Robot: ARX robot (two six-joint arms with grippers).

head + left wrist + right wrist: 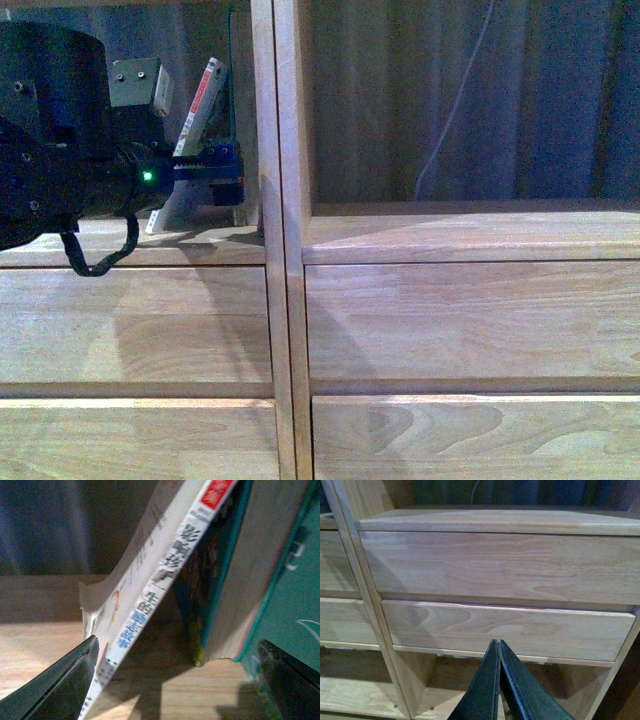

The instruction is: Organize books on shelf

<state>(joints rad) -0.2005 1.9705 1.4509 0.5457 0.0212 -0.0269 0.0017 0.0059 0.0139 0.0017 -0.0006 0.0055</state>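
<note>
Upper left of front view: pale white paperback w/ red-topped spine (197,112) leans tilted in left compartment of light-wood shelving unit (282,240), beside upright teal-edged book (287,595). Left gripper (175,680) spread wide, jaws either side of paperback. Right gripper (499,680) pinched closed, empty, before plain drawer fronts (505,630).

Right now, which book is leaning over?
The pale book with the red-topped spine leans over. The teal-edged book behind it stands straighter, against the shelf wall.
</note>
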